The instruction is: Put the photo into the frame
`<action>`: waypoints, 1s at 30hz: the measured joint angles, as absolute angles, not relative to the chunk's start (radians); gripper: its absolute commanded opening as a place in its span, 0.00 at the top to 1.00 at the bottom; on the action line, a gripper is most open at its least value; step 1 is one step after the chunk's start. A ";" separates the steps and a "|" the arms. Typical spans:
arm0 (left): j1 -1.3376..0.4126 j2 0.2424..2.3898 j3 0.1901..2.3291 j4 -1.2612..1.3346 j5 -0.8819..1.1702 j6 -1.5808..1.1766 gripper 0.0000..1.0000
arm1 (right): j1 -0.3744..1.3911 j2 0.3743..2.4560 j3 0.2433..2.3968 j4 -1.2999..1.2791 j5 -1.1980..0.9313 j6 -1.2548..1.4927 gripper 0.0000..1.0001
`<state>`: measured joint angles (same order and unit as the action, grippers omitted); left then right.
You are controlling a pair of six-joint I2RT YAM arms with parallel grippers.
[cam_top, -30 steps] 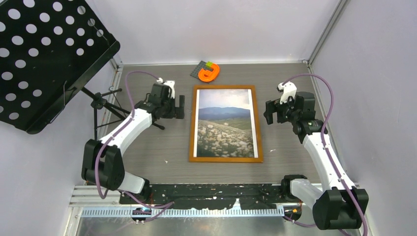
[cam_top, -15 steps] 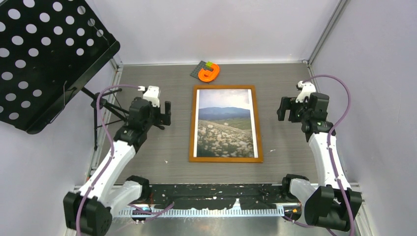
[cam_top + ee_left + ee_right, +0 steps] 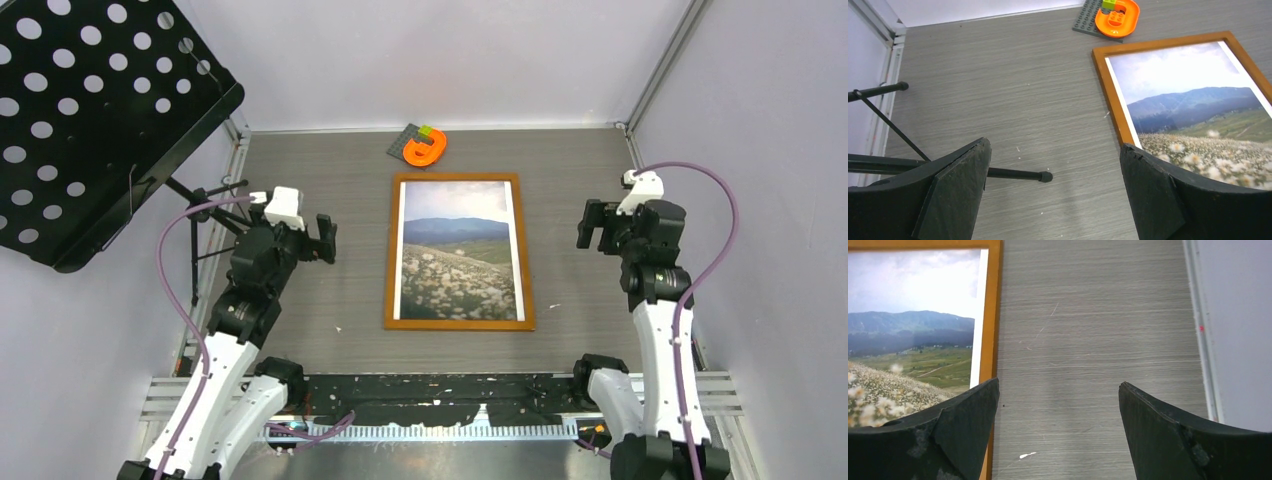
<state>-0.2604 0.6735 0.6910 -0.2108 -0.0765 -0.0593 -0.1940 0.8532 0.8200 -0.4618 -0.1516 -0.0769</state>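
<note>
At the far left a black perforated music stand (image 3: 90, 120) leans over the table (image 3: 345, 300), its thin tripod legs (image 3: 212, 222) reaching onto the grey wood-grain top. Just right of those legs the left gripper (image 3: 327, 240) hangs above bare table with its jaws spread wide and nothing between them; it points toward the frame but is clear of it. In the left wrist view one stand leg (image 3: 1013, 174) lies under the gap between the fingers (image 3: 955, 195), and the frame's left edge shows beside the other finger. In the middle the frame (image 3: 460, 323) lies flat, long side running away from the arm bases, and the photo (image 3: 460, 255) sits inside it face up, sky at the far end and flowers at the near end, its white border showing within the orange-brown wood on the left and right sides only. Beyond the frame's far end, close to the back wall, an orange piece (image 3: 428, 148) rests on a small grey plate (image 3: 402, 140). To the right of the frame the right gripper (image 3: 590, 226) hovers over bare table, jaws also wide and empty, apart from the frame. The right wrist view shows the frame's edge (image 3: 993, 315) and the photo (image 3: 913, 330) beside its left finger, with the side wall on the right.
</note>
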 measured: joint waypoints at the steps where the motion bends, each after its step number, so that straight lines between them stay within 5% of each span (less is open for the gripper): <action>1: -0.260 0.668 0.691 -0.220 -0.068 -0.057 0.00 | -0.194 0.828 0.820 -0.469 -0.142 -0.078 0.05; 11: -0.253 0.695 0.702 -0.318 -0.046 -0.047 0.00 | -0.194 0.568 0.752 -0.474 -0.125 -0.103 0.05; 30: -0.253 0.548 0.594 -0.211 -0.053 -0.061 0.00 | -0.194 0.549 0.723 -0.478 -0.197 -0.159 0.05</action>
